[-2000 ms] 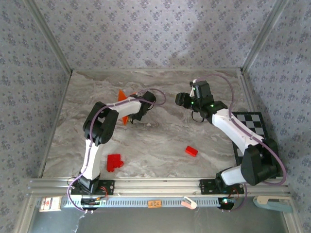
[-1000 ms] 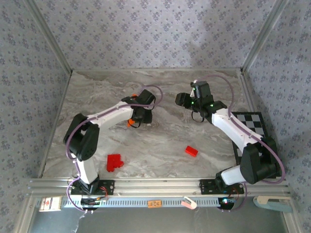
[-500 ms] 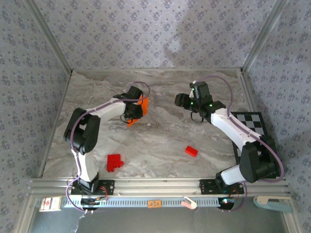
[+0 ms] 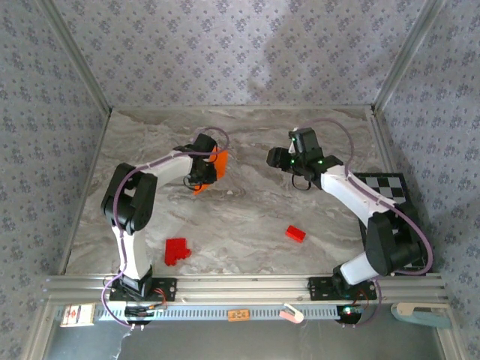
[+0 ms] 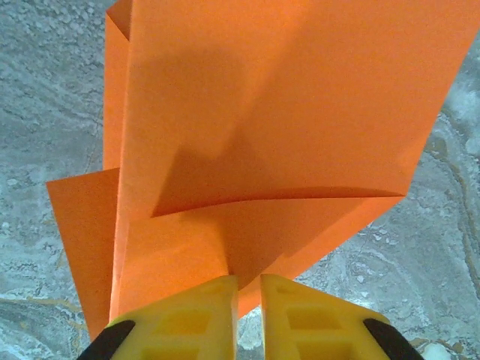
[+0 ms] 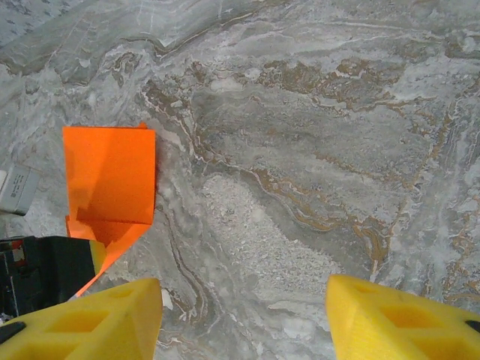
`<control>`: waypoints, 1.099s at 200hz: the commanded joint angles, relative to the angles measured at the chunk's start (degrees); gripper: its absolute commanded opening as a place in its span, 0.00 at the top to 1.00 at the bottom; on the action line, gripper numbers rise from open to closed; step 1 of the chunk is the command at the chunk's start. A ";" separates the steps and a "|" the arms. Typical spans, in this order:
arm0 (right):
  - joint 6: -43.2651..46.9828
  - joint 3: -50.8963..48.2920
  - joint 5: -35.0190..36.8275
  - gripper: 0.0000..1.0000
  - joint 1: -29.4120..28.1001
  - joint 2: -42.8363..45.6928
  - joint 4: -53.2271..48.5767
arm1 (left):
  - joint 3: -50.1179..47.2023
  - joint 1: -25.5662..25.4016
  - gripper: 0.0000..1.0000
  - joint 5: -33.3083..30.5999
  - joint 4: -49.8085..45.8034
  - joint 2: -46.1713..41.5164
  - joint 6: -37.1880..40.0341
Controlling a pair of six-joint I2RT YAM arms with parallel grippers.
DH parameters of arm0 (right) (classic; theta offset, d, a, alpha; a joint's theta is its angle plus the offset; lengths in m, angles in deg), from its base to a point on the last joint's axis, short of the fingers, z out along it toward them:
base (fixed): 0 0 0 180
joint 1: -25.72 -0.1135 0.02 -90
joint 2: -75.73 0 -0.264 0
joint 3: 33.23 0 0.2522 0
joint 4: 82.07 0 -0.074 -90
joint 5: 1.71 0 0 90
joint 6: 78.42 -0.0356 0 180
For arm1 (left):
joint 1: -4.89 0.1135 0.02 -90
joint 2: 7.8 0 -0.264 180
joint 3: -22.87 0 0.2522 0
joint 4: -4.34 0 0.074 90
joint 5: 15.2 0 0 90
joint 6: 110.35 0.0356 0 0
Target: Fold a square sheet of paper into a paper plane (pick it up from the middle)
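Note:
The square sheet of paper (image 4: 218, 160) is bright orange and folded into overlapping layers. It stands tilted off the marble at the back left, with one corner (image 4: 197, 188) low near the table. My left gripper (image 4: 207, 169) is shut on its lower edge. In the left wrist view the yellow fingers (image 5: 196, 315) pinch the paper (image 5: 285, 112) where a crease runs down to them. My right gripper (image 4: 276, 157) hovers open to the right of the paper with nothing in it. Its wrist view has the paper (image 6: 111, 176) at the left, beyond its open gripper (image 6: 241, 300).
A red block cluster (image 4: 176, 250) lies near the front left and a single red block (image 4: 295, 234) near the front centre. A black-and-white chequered board (image 4: 390, 191) lies at the right edge. Patterned walls (image 4: 240, 52) close in the back and sides.
The left gripper turned at the paper, and the sheet came round so it now sticks out on the gripper's right. The right gripper drifted slightly left.

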 commanded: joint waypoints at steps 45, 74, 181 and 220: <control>-0.71 2.84 -1.19 0.39 -0.98 -1.96 -0.21 | 2.61 0.30 0.81 -0.81 0.82 -3.45 2.13; -0.71 2.93 -1.19 0.39 -1.14 -2.44 -0.19 | 2.69 0.56 0.79 -0.75 1.22 -4.08 2.48; -0.74 3.89 -1.89 0.39 -2.29 -4.76 -0.55 | 2.65 3.86 0.83 -3.42 1.53 0.56 1.13; -0.70 4.59 -2.15 0.39 -2.57 -5.76 -0.97 | 2.12 4.70 0.86 -3.34 1.78 2.21 0.86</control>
